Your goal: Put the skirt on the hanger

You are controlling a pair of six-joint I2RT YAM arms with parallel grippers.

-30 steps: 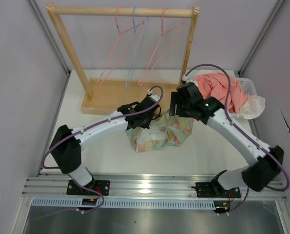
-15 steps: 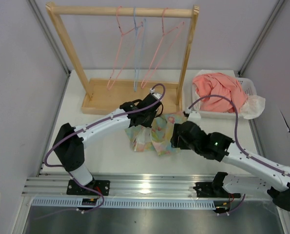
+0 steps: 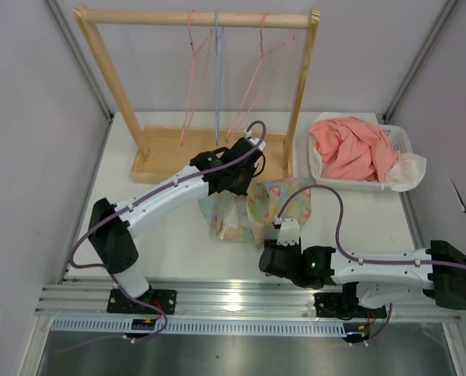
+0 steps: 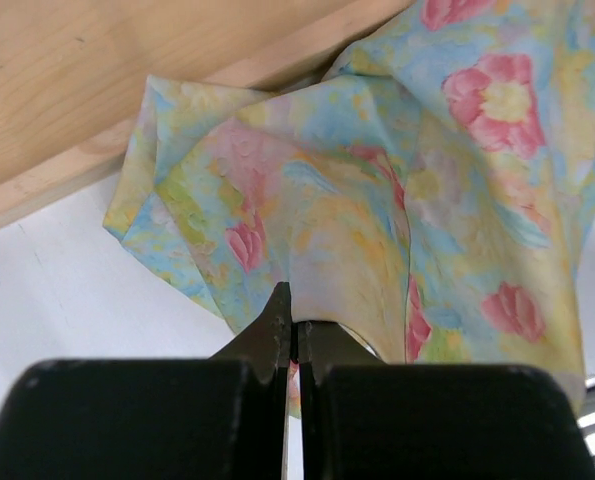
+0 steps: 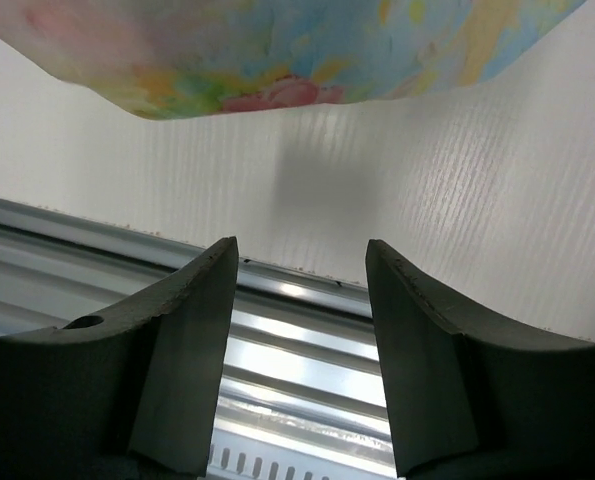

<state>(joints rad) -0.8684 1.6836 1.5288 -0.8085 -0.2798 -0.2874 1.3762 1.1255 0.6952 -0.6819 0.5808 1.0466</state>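
Observation:
The flowered pastel skirt (image 3: 258, 208) lies crumpled on the white table just in front of the rack's wooden base. My left gripper (image 3: 239, 178) is at its far edge; in the left wrist view the gripper (image 4: 295, 322) is shut on a fold of the skirt (image 4: 377, 200). My right gripper (image 3: 273, 258) sits low near the table's front edge, apart from the cloth. In the right wrist view it (image 5: 299, 262) is open and empty, with the skirt's hem (image 5: 297, 50) ahead of it. Two pink wire hangers (image 3: 192, 55) (image 3: 258, 63) hang on the rack's rail.
The wooden rack (image 3: 197, 16) stands at the back on a wooden base (image 3: 166, 160), with a light blue hanger (image 3: 218, 70) between the pink ones. A white basket (image 3: 397, 141) at the right holds a coral-pink garment (image 3: 350, 149). A metal rail (image 3: 240, 296) runs along the front edge.
My right arm has left the skirt and swung down to the table's front edge, gripper open. My left gripper has kept hold of the skirt and shifted slightly toward the rack. The hangers have swung.

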